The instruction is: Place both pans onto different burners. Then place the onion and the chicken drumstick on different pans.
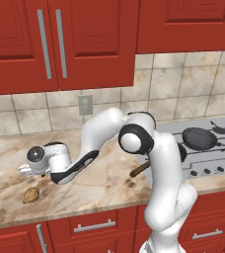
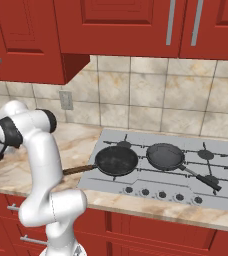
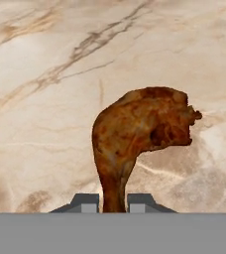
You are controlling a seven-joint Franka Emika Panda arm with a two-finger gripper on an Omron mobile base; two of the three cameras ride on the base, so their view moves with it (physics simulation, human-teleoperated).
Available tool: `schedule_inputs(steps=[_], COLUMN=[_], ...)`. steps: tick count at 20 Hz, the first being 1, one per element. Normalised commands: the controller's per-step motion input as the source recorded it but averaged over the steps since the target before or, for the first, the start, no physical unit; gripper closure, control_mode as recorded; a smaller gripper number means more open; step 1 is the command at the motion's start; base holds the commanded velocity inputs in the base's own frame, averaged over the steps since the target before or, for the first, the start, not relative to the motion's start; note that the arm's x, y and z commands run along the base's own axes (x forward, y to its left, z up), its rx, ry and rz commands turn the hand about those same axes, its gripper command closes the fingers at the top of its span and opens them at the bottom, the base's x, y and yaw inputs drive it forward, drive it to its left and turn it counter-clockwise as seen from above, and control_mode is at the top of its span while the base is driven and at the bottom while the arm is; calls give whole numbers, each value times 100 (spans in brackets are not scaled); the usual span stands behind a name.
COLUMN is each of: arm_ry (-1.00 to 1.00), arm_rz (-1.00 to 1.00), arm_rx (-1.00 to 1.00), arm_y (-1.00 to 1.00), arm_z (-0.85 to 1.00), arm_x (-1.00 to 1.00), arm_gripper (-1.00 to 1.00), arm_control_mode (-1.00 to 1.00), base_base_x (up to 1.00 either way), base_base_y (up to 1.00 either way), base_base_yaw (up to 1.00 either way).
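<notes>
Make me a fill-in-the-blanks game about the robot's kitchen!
1. The pincer is shut on the thin end of the ____.
2. Both pans sit on the ____; the wider pan has a brown handle and the smaller pan a dark one.
3. The onion lies on the ____, not in a pan.
4. The number of pans with food in them is ____.

Missing words: drumstick; cooktop; counter; zero.
</notes>
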Motion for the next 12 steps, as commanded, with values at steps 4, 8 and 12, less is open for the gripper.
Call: schedule_inputs(steps=[4,8,12], arm_ry=[-18,-12,-10], arm_rz=[-1,-1,-1], arm_rx=[0,0,0], arm_y=[-1,0,-1], arm_z=[23,30,29], arm_x=[-20,-22,-25], arm_gripper=[100,100,100], arm_control_mode=[-100,-100,-100], base_base_x=[0,0,0], base_base_y=[0,0,0], base_base_yaw=[0,0,0])
